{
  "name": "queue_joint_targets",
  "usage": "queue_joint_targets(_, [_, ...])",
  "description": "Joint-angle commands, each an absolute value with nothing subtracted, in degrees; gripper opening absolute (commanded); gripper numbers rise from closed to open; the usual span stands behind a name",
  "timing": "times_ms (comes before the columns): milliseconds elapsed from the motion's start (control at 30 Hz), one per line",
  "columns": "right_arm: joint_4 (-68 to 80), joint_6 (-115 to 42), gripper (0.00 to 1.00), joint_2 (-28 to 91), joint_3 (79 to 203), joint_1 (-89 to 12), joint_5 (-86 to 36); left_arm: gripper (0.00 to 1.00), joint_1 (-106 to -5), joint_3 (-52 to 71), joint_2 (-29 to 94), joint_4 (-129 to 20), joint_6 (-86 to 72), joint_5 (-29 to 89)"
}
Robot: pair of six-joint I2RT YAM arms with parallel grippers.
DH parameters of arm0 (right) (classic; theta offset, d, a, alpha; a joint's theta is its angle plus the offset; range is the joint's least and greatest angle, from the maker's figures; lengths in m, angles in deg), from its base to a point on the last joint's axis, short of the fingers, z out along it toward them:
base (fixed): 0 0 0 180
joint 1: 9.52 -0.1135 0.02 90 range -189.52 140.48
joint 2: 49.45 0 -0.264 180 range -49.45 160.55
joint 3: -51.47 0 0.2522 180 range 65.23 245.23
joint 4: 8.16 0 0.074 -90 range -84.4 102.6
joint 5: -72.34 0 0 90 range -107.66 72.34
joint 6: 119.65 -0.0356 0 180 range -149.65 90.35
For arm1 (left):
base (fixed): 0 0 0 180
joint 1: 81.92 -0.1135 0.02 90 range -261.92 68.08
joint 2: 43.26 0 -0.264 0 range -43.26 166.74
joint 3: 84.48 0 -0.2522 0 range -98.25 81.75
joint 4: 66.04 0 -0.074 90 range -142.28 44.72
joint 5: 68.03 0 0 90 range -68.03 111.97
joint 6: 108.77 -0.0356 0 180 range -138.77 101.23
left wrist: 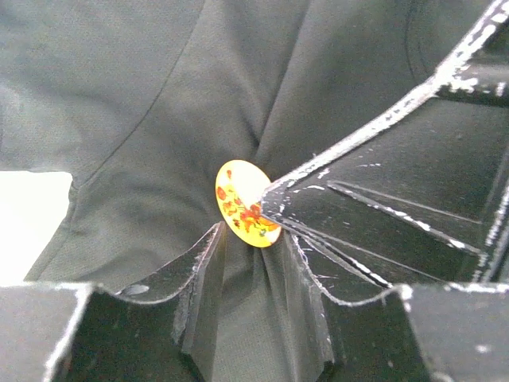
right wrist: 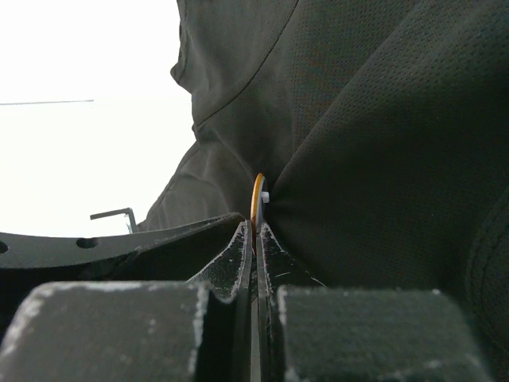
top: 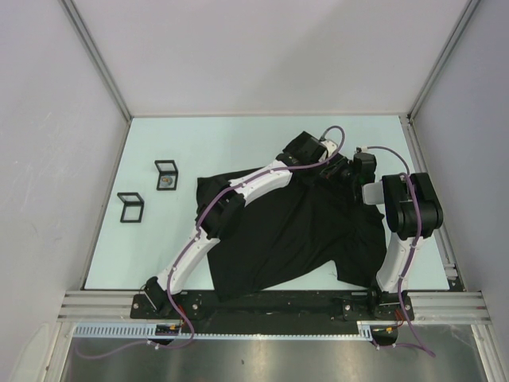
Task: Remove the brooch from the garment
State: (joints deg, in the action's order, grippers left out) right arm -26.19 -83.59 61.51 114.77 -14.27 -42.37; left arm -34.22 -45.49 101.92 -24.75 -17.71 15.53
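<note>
brooch seated on the far right part of the black garment, clamped edge-on by the closed right gripper, left gripper part open at the cloth just below it

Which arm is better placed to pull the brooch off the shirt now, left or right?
The right. The right tool is shut on the brooch at its edge, so it only needs to pull away. The left tool is still part open at the garment bunched below the brooch, which suits holding the cloth back.
</note>
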Motion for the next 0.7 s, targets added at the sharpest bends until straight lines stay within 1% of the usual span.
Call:
queue_joint_targets(0, [-26.9,-84.1,0.0,61.4,116.7,-14.8,-43.4,0.38,-34.6,-46.4,100.0,-27.0,-17.4,13.9])
queue_joint_targets(67, [-26.5,-84.1,0.0,61.3,116.6,-15.0,-43.6,0.35,-34.6,-46.4,100.0,-27.2,-17.4,13.8])
queue_joint_targets(167, [-26.2,-84.0,0.0,60.9,116.6,-15.2,-43.9,0.24,-34.7,-46.5,100.0,-27.7,-16.6,14.5])
queue_joint_targets(200, [-26.0,-83.2,0.0,60.7,116.6,-15.4,-43.6,0.18,-34.8,-46.5,100.0,-27.8,-16.4,14.5])
queue_joint_targets(233, [-24.9,-82.7,0.03,60.2,116.6,-15.5,-43.3,0.15,-34.9,-46.5,99.7,-27.9,-16.3,14.5])
queue_joint_targets(267, [-24.3,-82.0,0.07,59.4,116.7,-15.5,-42.9,0.1,-35.1,-46.4,99.6,-27.9,-16.2,15.1])
queue_joint_targets(300, [-23.5,-80.1,0.13,58.6,116.7,-15.4,-42.7,0.08,-35.2,-46.3,99.6,-27.9,-16.1,15.5])
queue_joint_targets(333, [-21.7,-79.1,0.23,57.8,116.6,-15.2,-42.3,0.06,-35.3,-45.7,99.3,-28.0,-16.0,16.1])
queue_joint_targets(367, [-20.5,-78.1,0.27,57.0,116.6,-15.2,-41.0,0.03,-35.3,-45.2,98.7,-28.1,-15.5,16.7])
queue_joint_targets(433, [-17.8,-74.8,0.37,54.1,116.4,-15.1,-39.3,0.0,-35.6,-43.2,97.8,-29.1,-14.9,18.4])
queue_joint_targets(467, [-17.1,-74.1,0.38,53.1,116.0,-15.1,-37.5,0.0,-35.7,-42.4,96.8,-29.5,-14.4,19.0])
queue_joint_targets(567, [-15.1,-71.8,0.39,50.9,115.2,-15.0,-34.9,0.0,-36.0,-39.5,95.2,-31.1,-13.2,21.1])
queue_joint_targets(667, [-15.1,-71.4,0.36,51.1,115.2,-15.1,-34.8,0.0,-36.4,-38.0,94.5,-31.6,-12.4,22.8])
